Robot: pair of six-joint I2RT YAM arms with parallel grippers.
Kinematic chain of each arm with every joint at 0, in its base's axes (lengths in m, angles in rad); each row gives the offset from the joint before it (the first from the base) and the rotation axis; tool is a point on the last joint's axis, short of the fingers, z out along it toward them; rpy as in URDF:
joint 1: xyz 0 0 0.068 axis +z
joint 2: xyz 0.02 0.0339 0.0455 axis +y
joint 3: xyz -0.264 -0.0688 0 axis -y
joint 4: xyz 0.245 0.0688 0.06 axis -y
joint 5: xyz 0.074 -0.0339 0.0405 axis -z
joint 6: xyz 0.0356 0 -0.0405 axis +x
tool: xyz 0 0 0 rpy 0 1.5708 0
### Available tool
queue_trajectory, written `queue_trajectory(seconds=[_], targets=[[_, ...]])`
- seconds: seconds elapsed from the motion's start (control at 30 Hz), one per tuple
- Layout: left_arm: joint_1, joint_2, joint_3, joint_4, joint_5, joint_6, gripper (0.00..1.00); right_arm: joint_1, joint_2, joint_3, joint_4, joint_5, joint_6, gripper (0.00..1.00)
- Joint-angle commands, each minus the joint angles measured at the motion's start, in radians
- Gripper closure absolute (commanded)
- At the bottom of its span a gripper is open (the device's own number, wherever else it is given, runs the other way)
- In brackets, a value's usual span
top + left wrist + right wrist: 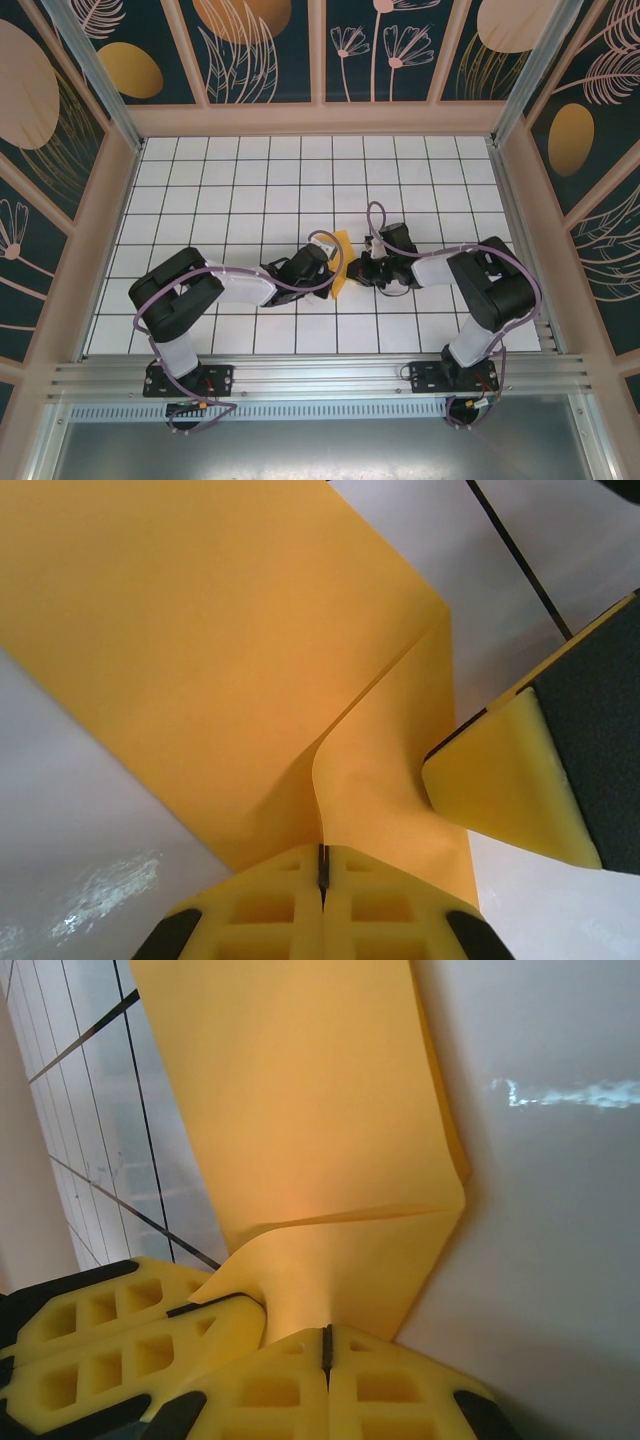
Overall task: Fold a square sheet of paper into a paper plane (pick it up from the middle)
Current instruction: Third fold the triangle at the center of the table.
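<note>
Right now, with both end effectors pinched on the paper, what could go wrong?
1. The left end effector and right end effector pinch the paper close together: pulling apart may tear it.
2. The paper buckles by the grips, so a crease could land crooked.
3. They sit nearly side by side and may collide.

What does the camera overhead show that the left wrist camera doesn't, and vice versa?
From above: the left arm and right arm whole, the white tiled table, the patterned walls. From the left wrist: a close look at the left tool shut on the orange-yellow paper, which buckles up at the pinch. Both: that paper, and the right tool holding it too.
</note>
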Motion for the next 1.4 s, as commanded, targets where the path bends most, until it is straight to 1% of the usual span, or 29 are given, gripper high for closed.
queue_trajectory(seconds=[0.0,0.1,0.2,0.27,0.4,0.57,0.73,0.83,0.93,1.27,1.37], targets=[[0.006,0.005,-0.029,-0.093,-0.033,-0.016,1.00,0.011,-0.070,-0.023,-0.039,0.019,0.000,0.93],[0.007,0.001,-0.029,-0.092,-0.034,-0.018,1.00,0.029,-0.110,-0.037,-0.032,0.008,0.016,0.93],[0.007,0.004,-0.026,-0.091,-0.036,-0.016,1.00,0.054,-0.105,-0.049,-0.001,0.008,0.042,0.93],[0.006,0.005,-0.024,-0.091,-0.035,-0.016,1.00,0.055,-0.084,-0.061,0.042,0.001,0.063,0.93],[0.006,0.006,-0.024,-0.090,-0.034,-0.013,1.00,0.055,-0.026,-0.074,0.081,0.027,0.078,0.93],[0.007,0.006,-0.030,-0.087,-0.031,-0.015,1.00,0.055,0.019,-0.078,0.099,0.019,0.075,0.94],[0.007,0.004,-0.033,-0.087,-0.035,-0.017,1.00,0.055,-0.063,-0.084,0.064,0.018,0.075,0.94],[0.007,0.002,-0.035,-0.084,-0.035,-0.016,1.00,0.081,-0.117,-0.095,0.059,0.012,0.084,0.93],[0.006,0.005,-0.032,-0.084,-0.036,-0.014,1.00,0.096,-0.127,-0.097,0.071,0.006,0.097,0.93],[0.006,0.003,-0.029,-0.088,-0.034,-0.013,1.00,0.115,-0.012,-0.116,0.151,0.026,0.126,0.94],[0.006,0.003,-0.030,-0.090,-0.035,-0.013,1.00,0.115,-0.009,-0.118,0.156,0.021,0.125,0.94]])
